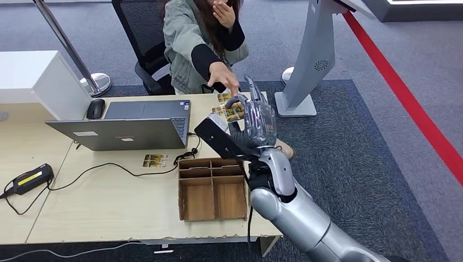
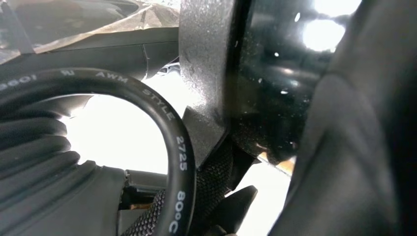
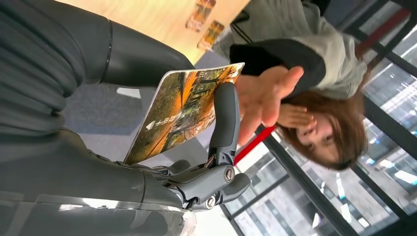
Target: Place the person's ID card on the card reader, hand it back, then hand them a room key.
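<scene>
My right hand [image 1: 255, 124] is raised above the table's far right corner and pinches a card [image 1: 230, 113] printed with an autumn scene. In the right wrist view the card [image 3: 182, 110] stands between the thumb and a dark finger [image 3: 225, 118]. A seated person stretches an open hand [image 1: 223, 77] toward the card, fingertips close to its far edge; the same hand [image 3: 265, 98] shows just beyond the card. Three similar cards lie on the table, one [image 1: 155, 160] in front of the laptop and two [image 1: 224, 97] near the person. My left hand's ribbed cover [image 2: 39, 162] shows among dark parts, fingers hidden.
A wooden divided box [image 1: 212, 188] sits below my right forearm. A grey laptop [image 1: 131, 128], a mouse [image 1: 95, 108] and a black device with a yellow label [image 1: 31, 178] on a cable lie to the left. A kiosk stand [image 1: 312, 60] rises at the right.
</scene>
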{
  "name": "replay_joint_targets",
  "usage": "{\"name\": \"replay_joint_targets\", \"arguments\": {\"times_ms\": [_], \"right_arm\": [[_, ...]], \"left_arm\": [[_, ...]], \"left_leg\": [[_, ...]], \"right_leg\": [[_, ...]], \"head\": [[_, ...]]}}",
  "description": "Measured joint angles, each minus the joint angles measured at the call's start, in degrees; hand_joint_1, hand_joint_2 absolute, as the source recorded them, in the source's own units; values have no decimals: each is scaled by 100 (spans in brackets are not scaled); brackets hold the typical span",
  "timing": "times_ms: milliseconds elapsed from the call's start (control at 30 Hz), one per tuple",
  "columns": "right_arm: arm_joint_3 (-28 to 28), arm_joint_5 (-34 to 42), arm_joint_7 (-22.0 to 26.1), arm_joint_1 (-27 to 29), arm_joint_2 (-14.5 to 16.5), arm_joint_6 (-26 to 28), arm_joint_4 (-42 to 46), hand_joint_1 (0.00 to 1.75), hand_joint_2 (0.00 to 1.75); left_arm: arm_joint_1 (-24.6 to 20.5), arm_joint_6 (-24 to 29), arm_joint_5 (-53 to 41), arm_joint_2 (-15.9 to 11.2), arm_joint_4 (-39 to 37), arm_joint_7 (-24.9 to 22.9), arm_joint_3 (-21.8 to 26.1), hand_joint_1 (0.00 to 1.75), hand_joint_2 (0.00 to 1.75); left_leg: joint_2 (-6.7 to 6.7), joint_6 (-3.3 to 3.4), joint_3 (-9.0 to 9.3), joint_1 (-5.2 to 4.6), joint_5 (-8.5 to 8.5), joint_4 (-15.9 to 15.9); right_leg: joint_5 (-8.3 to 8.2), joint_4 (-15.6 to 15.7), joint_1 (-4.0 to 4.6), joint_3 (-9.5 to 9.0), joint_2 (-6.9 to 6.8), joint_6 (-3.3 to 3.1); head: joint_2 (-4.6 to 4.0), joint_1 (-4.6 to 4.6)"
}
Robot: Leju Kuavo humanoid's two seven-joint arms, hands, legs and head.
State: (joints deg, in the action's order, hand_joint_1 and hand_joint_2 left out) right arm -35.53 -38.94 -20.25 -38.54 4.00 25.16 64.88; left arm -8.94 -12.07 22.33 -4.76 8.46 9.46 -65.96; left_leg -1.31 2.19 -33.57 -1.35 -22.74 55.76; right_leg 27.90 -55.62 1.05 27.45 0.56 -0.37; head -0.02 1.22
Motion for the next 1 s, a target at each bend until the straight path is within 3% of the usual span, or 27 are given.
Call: {"name": "replay_joint_targets", "arguments": {"times_ms": [333,1000], "right_arm": [[-110,250,165,-15,250,143,-498,175,175],[-172,250,169,-60,350,152,-870,175,175]], "left_arm": [[-9,-2,-39,2,-2,0,-1,0,0],[-9,-2,-39,7,-4,0,-3,0,0]], "left_leg": [[1,0,0,0,0,0],[1,1,0,-1,-1,1]], "right_leg": [[0,0,-1,1,1,0],[0,0,-3,2,1,0]], "head": [[0,-2],[0,-2]]}}
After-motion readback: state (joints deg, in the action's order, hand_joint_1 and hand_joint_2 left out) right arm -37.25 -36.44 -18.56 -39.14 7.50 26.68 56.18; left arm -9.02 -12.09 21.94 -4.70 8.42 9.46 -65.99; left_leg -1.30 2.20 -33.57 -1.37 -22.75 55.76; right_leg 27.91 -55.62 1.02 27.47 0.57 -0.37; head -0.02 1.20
